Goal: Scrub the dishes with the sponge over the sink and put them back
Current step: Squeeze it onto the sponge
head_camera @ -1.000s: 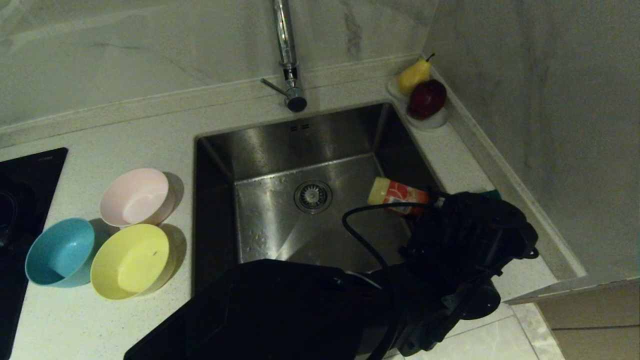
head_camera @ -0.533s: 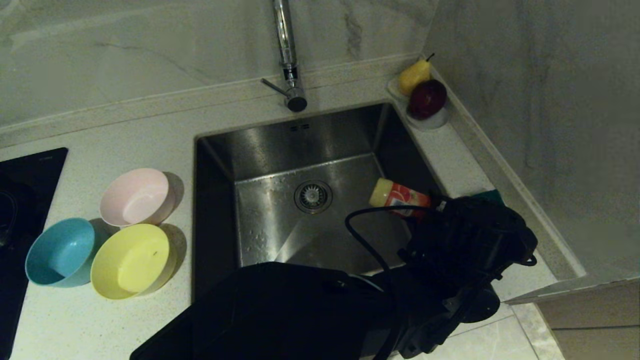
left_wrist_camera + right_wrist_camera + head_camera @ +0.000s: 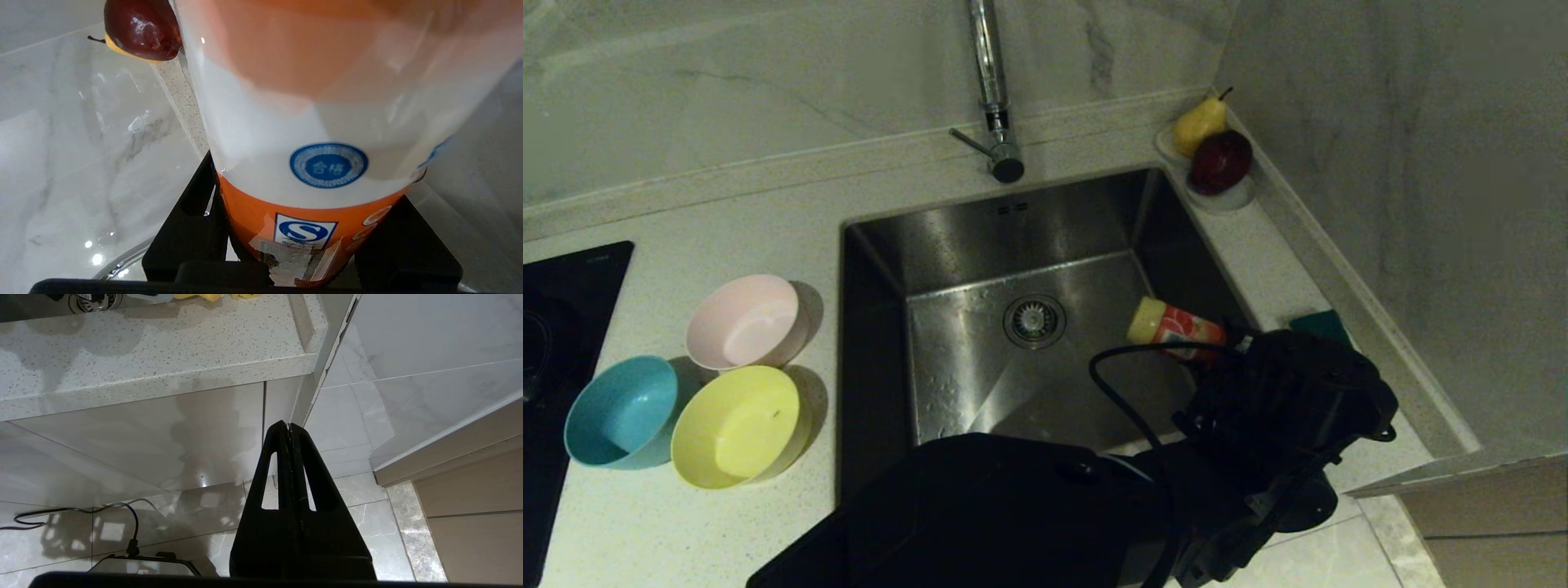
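Three bowls stand on the counter left of the sink: pink, blue, yellow. The sponge lies dark green side up on the counter right of the sink, just beyond my left wrist. My left gripper is shut on an orange and white bottle. The bottle is tilted with its pale cap out over the sink's right side. My right gripper hangs shut and empty below the counter edge.
A tall chrome tap rises behind the sink. A white dish with a pear and a dark red apple sits in the back right corner by the wall. A black hob lies far left.
My left wrist and the bottle have drifted very slightly toward me, uncovering more of the green sponge. The bowls and the right arm are as before.
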